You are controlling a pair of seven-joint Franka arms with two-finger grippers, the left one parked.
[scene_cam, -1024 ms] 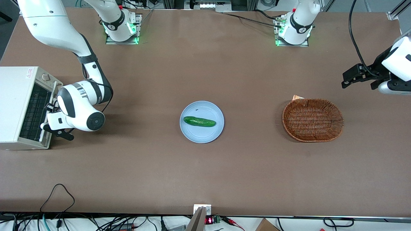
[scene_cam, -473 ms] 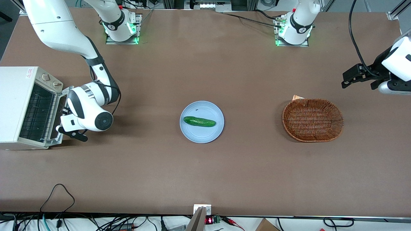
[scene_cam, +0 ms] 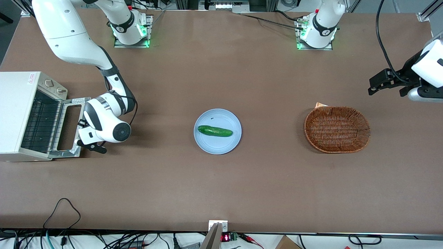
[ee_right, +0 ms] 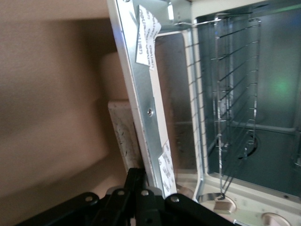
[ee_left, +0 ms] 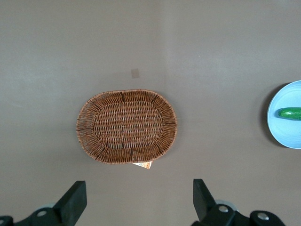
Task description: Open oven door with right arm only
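At the working arm's end of the table, the white toaster oven (scene_cam: pixel 20 116) was seen with the oven door (scene_cam: pixel 69 128) swung down in front of its cavity, its metal frame and dark window facing upward and its free edge pointing toward the plate. The wire rack (scene_cam: pixel 39 126) inside the cavity was left exposed. The right arm (scene_cam: pixel 76 48) was bent down over the table, and its gripper (scene_cam: pixel 82 133) was placed at the door's free edge, where the handle (ee_right: pixel 123 134) was met by the black fingers (ee_right: pixel 136 188). In the right wrist view, the gripper (ee_right: pixel 141 197) was shown pressed against that edge of the door, with the pale handle on one side of the frame (ee_right: pixel 141 94) and strips of white tape (ee_right: pixel 146 33) stuck along the metal. A blue plate (scene_cam: pixel 217 147) was found near the table's middle, with a green cucumber (scene_cam: pixel 215 131) lying on it. A woven wicker basket (scene_cam: pixel 337 129) was set toward the parked arm's end of the table, well apart from the plate.
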